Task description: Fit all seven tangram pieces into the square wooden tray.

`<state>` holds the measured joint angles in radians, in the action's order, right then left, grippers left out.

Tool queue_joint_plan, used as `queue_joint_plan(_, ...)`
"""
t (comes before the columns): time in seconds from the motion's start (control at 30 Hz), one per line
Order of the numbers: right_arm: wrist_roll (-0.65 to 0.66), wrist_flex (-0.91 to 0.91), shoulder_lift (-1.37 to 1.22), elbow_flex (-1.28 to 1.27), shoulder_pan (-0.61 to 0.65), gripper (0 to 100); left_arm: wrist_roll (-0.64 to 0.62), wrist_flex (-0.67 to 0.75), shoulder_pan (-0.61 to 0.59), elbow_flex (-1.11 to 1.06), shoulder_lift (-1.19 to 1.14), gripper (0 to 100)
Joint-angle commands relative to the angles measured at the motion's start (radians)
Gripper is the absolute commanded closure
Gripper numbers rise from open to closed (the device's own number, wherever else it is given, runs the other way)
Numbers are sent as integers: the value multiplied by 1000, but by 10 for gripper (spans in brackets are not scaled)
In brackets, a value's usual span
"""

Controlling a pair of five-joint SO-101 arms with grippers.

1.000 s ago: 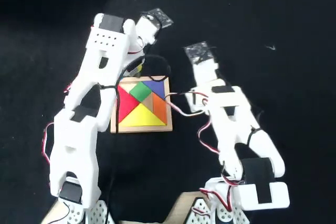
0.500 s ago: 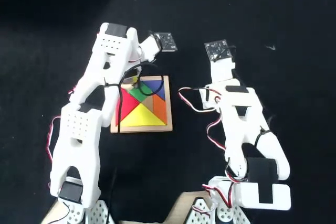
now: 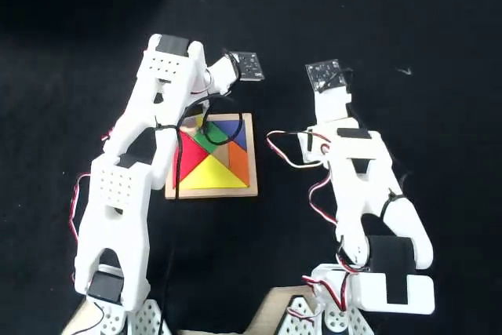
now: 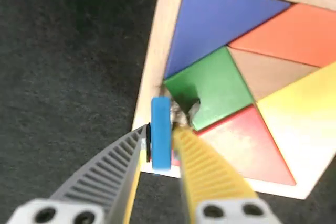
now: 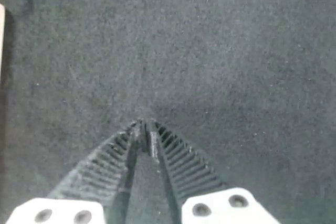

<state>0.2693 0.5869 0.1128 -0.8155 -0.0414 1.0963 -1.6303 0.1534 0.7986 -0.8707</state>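
A blue piece (image 4: 161, 114) is being gripped on edge by the left gripper (image 4: 160, 129), over what seems a gap at the tray's (image 3: 212, 191) 11 o'clock corner. The right gripper (image 5: 143, 127) is being held pinched together, empty, above the black table (image 5: 236, 51).

Tray (image 4: 151, 51) matt pale wood; blue piece (image 4: 161, 135) smooth, painted; table (image 5: 210, 51) black cloth.

No readable text, numbers, labels or signs anywhere. The tangram pieces (image 3: 208, 174) are plain colour. The blue piece (image 4: 161, 135) between the left fingers (image 4: 197, 156) is unmarked. The wooden tray (image 3: 212, 192) is bare wood. Nothing is printed on the black surface (image 3: 423, 154).
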Motion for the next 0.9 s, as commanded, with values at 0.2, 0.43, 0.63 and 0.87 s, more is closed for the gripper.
queue_joint_plan(0.2,-3,-20,2,39,17,987,11,-43,-1,59,21,898)
queue_joint_plan(0.43,-3,-20,2,39,17,987,-6,-130,25,131,25,898)
queue_joint_plan(0.63,-3,-20,2,39,17,987,-57,-130,67,128,25,898)
queue_joint_plan(0.87,-3,-20,2,38,17,987,-107,-132,99,107,25,898)
